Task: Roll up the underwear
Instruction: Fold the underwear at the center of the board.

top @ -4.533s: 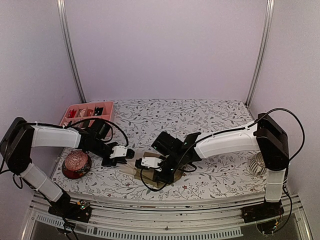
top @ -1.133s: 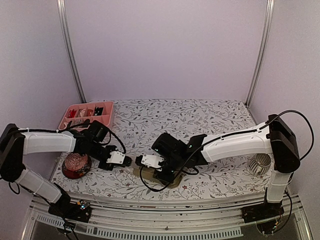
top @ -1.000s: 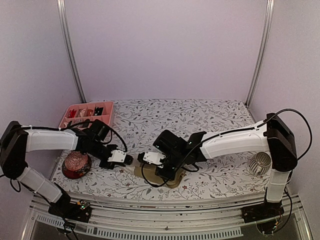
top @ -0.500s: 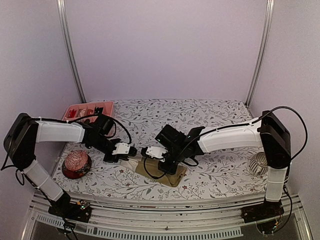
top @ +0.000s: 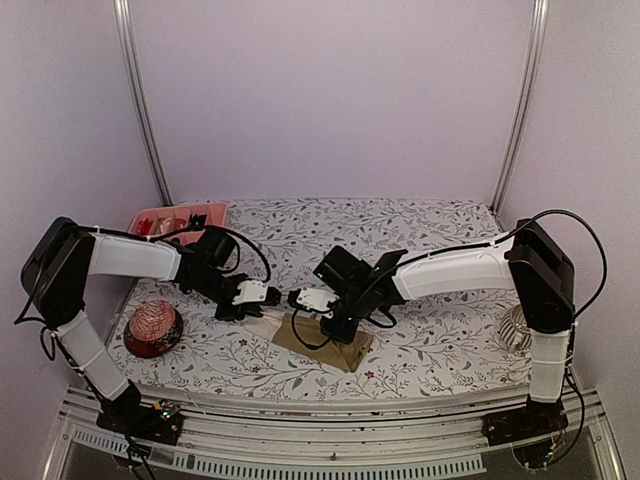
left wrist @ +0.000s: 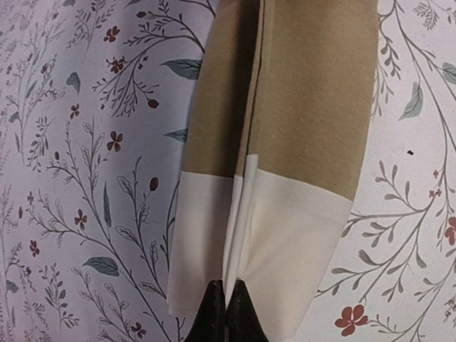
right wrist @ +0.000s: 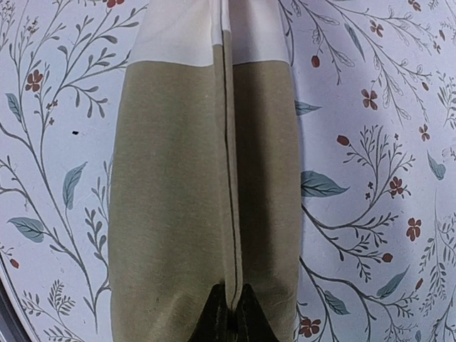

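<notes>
— Both claws have been carried away from the near edge since the earlier overhead frames, and the tan-beige cloth undergarment [top: 325,342] has been drawn with them toward the middle of the flower-printed table cover [top: 430,230].

— What is seen from above?

— The garment is laid out as a narrow folded strip, its pale waistband [top: 266,321] turned to the left. The left gripper [top: 256,306] is set at that band and the right gripper [top: 322,314] at the tan part. A pink plastic compartment tray [top: 170,222] and a dark red round bowl [top: 152,328] are kept well apart from it. No black garment can be made out.

— And from the left wrist?

— The black fingertips [left wrist: 212,319] are pressed together on the edge of the pale band, right at the lengthwise crease. The strip is stretched away from them.

— From the right wrist?

— The same is found at the other end. The fingertips [right wrist: 253,324] are pinched on the tan cloth at its centre seam, with the pale band at the far end.

— How is this step best done?

— It is judged to be a straightening before the roll is begun. Both pinches should be kept closed and the pull kept even, so that the strip is laid down flat and untwisted. A slack or skewed strip would likely be rolled loose and crooked.
</notes>
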Robot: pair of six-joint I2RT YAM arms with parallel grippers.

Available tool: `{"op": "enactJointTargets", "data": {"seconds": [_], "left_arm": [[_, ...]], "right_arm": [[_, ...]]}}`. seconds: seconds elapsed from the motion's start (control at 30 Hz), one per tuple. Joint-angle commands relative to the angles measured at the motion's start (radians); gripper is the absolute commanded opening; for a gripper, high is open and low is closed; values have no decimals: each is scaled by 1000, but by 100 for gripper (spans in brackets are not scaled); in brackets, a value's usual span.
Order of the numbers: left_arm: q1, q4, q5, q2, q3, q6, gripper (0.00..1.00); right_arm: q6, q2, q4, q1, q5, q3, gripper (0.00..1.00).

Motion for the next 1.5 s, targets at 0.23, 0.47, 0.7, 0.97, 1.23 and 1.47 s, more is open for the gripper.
{"op": "enactJointTargets", "data": {"seconds": [0.23, 0.47, 0.7, 0.97, 1.23, 1.47], "left_arm": [[12, 65, -69, 55, 37, -56, 1], [10, 124, -112, 70, 29, -88, 36], [12, 207, -171, 24, -2, -132, 69], [13, 292, -227, -63, -51, -188, 98], [8, 394, -279, -136, -84, -297, 98], [-51, 452, -354, -72, -112, -348, 43]], "right_arm": [[-2, 41, -35, -23, 29, 21, 5], [9, 69, -36, -23, 79, 28, 27], [40, 49, -49, -24, 147, 34, 50], [91, -45, -45, -20, 238, 15, 74], [126, -160, 58, 28, 217, -75, 74], [155, -122, 148, 37, 130, -115, 25]]}}
